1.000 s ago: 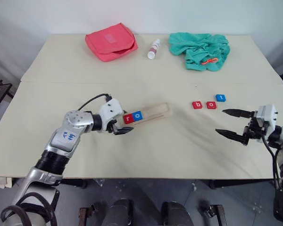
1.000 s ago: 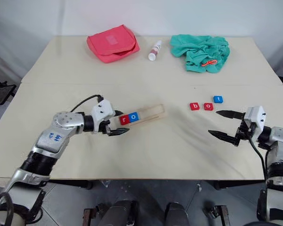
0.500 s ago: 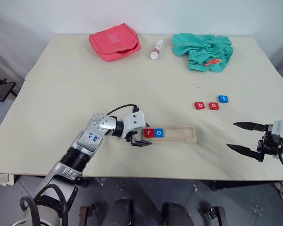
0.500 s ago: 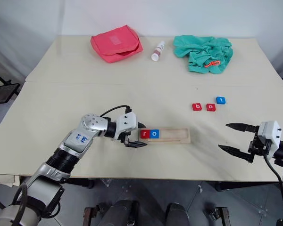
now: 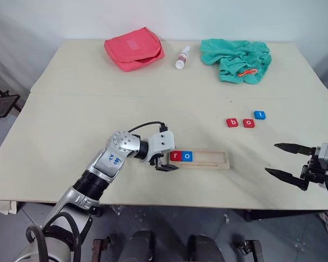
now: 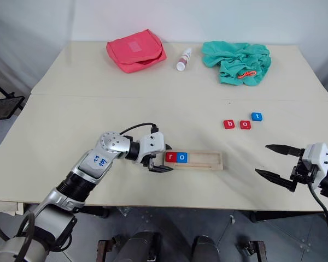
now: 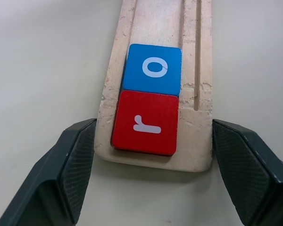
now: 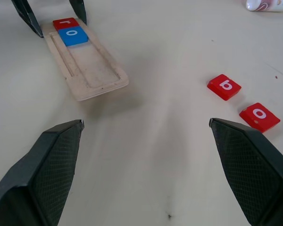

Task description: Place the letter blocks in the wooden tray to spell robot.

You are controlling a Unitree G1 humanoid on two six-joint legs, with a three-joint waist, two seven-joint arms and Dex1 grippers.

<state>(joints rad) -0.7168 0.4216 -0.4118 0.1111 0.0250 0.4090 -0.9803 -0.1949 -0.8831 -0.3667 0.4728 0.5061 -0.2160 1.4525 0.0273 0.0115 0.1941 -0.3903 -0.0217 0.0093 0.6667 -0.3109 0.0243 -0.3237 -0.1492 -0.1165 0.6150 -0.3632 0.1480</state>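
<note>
The wooden tray (image 5: 213,160) lies near the table's front edge, parallel to it. A red r block (image 5: 176,156) and a blue o block (image 5: 187,156) sit side by side at its left end. My left gripper (image 5: 167,161) is shut on that end, one finger (image 7: 75,160) against each long side. A red b block (image 5: 232,123), a red o block (image 5: 249,123) and a blue t block (image 5: 259,114) lie loose on the table, farther back and to the right. My right gripper (image 5: 287,160) hangs open and empty by the front right edge, well clear of the tray.
At the back of the table lie a red pouch (image 5: 134,47), a small white bottle (image 5: 181,57) and a crumpled teal cloth (image 5: 238,59). A seam (image 5: 98,94) crosses the table between them and the blocks.
My left gripper has dragged the tray to the right and toward the front edge, turning it from slanted to parallel with that edge. My right gripper has drawn back to the right, still open.
</note>
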